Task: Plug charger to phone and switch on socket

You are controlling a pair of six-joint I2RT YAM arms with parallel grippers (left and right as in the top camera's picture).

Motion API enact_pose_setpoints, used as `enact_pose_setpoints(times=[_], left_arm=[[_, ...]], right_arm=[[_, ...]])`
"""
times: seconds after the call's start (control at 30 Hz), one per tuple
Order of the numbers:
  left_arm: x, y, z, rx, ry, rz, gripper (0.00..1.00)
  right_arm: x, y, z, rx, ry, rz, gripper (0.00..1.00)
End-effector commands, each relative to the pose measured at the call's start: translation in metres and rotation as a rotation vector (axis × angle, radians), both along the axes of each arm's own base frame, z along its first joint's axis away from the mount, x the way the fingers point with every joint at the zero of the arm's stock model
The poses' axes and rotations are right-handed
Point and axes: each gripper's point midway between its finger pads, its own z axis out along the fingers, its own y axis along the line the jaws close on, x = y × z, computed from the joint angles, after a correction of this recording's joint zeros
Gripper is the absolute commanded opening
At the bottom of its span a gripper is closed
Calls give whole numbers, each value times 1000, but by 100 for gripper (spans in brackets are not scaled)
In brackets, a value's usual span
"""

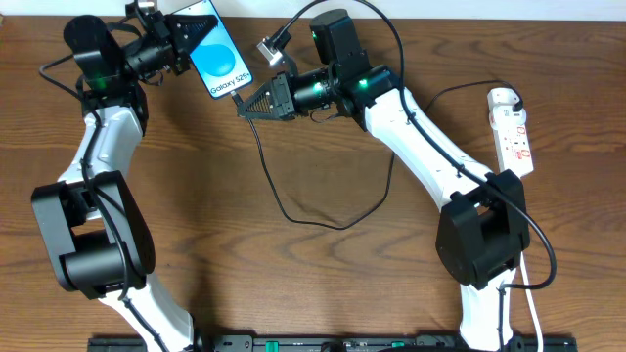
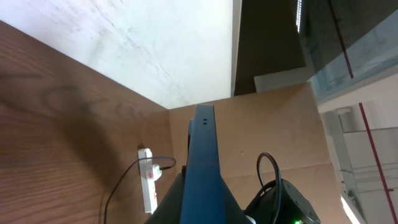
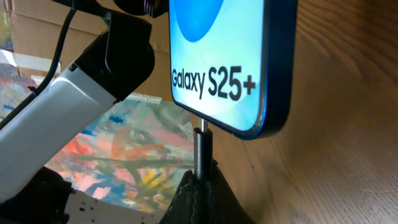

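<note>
The phone has a bright blue screen reading "Galaxy S25+". My left gripper is shut on its upper end and holds it tilted at the back left. In the left wrist view the phone shows edge-on between the jaws. My right gripper is shut on the charger plug, whose metal tip touches the phone's bottom edge. The thin black charger cable loops over the table toward the socket, a white power strip with red markings at the right.
The socket also shows in the left wrist view with a black lead plugged into it. The wooden table spans the view. A white cord runs from the strip toward the front right.
</note>
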Motion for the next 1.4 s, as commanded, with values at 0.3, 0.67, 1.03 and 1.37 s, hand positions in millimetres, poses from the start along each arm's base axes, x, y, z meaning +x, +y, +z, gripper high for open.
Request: enact_pose_setpoints(times=[0.3, 0.67, 1.03, 1.37], left_arm=[[-3, 1, 13, 5, -32, -4, 7], [-3, 1, 13, 5, -32, -4, 7], [-3, -1, 12, 6, -32, -9, 7], [-3, 1, 13, 6, -32, -5, 7]], right_arm=[[14, 1, 3, 9, -31, -48, 1], [13, 8, 7, 20, -44, -51, 1], [18, 15, 7, 8, -77, -92, 1], [19, 14, 7, 10, -72, -96, 1]])
